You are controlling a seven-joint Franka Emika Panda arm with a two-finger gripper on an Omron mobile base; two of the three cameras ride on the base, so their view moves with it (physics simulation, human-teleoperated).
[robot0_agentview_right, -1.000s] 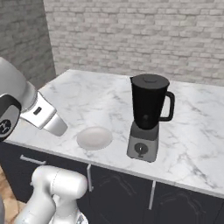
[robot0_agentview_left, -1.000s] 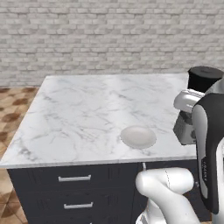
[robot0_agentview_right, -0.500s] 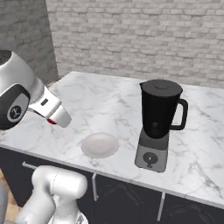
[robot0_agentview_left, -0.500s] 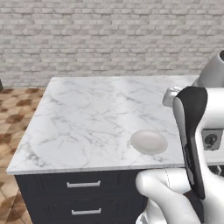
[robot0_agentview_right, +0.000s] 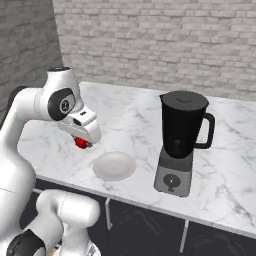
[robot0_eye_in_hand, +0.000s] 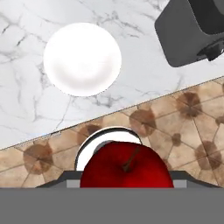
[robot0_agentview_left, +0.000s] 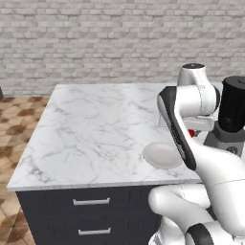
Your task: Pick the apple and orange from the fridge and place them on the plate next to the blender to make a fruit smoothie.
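Above the counter's front edge, the apple (robot0_eye_in_hand: pixel 126 168) sits clamped in my gripper (robot0_agentview_right: pixel 81 143), red showing under the hand just left of the plate (robot0_agentview_right: pixel 114 165). Plate lies empty near the front edge of the marble counter (robot0_agentview_left: pixel 91 134), apart from the apple. Blender (robot0_agentview_right: pixel 182 140) stands right of the plate, close by. Dark drawers (robot0_agentview_left: pixel 91 215) below the counter.

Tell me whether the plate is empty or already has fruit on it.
Empty. The plate shows a bare white surface, and the apple sits at the gripper, not on it.
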